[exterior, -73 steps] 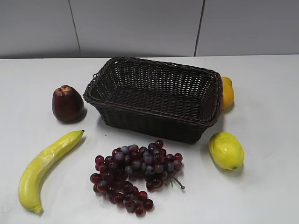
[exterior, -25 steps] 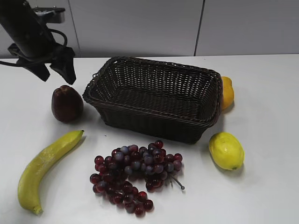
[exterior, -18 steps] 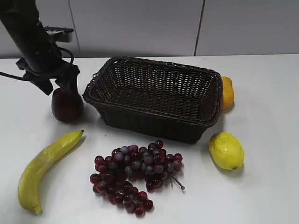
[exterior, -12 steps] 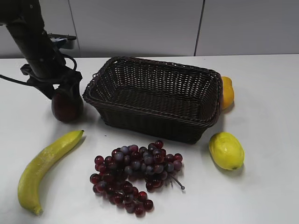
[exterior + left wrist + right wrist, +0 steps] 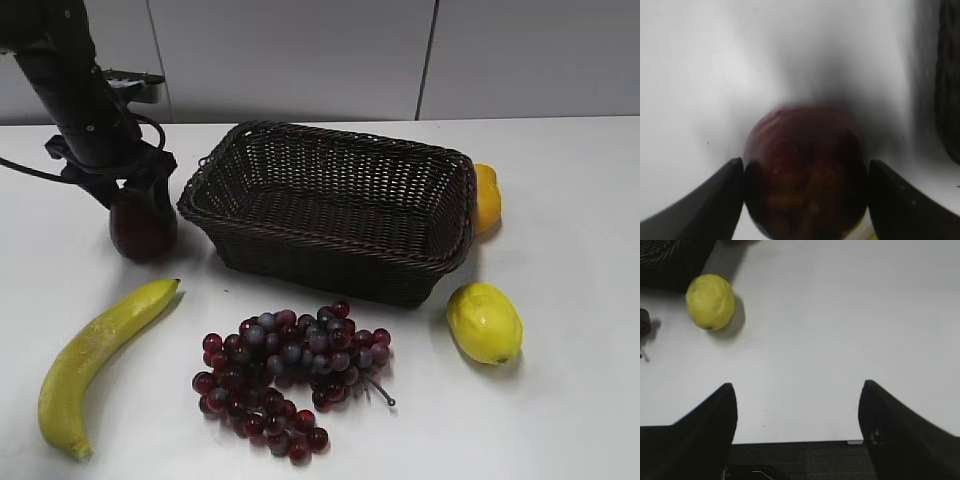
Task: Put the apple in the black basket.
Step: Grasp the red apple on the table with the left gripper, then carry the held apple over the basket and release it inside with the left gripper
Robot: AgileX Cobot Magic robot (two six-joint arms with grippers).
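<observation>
- On the far left of the white table (image 5: 560, 200), the left gripper (image 5: 137, 193) has its two dark fingers (image 5: 705, 200) set on either side of the apple (image 5: 142, 225); in the left wrist view a finger is at each flank of the fruit, and the fingers are still wide open and just starting to close on the apple.
- The apple, dark red with lighter streaks, sits on the table just left of the black basket (image 5: 330, 205) and apart from it; whether it is lifted off the surface cannot be told.
- Below the apple lies a yellow banana (image 5: 95, 360), curved, its tip pointing up toward the fruit.
- In the middle foreground a bunch of dark red grapes (image 5: 285, 375) lies near the basket's front wall.
- The black basket stands in the centre of the table.
- Touching the basket's right end, partly hidden behind it, is an orange fruit (image 5: 486, 198).
- Near the basket's front right corner rests a yellow lemon (image 5: 484, 322).
- On the right, the right gripper (image 5: 797, 412) hovers over bare table with its fingers spread wide and nothing between them; it does not show in the exterior view.
</observation>
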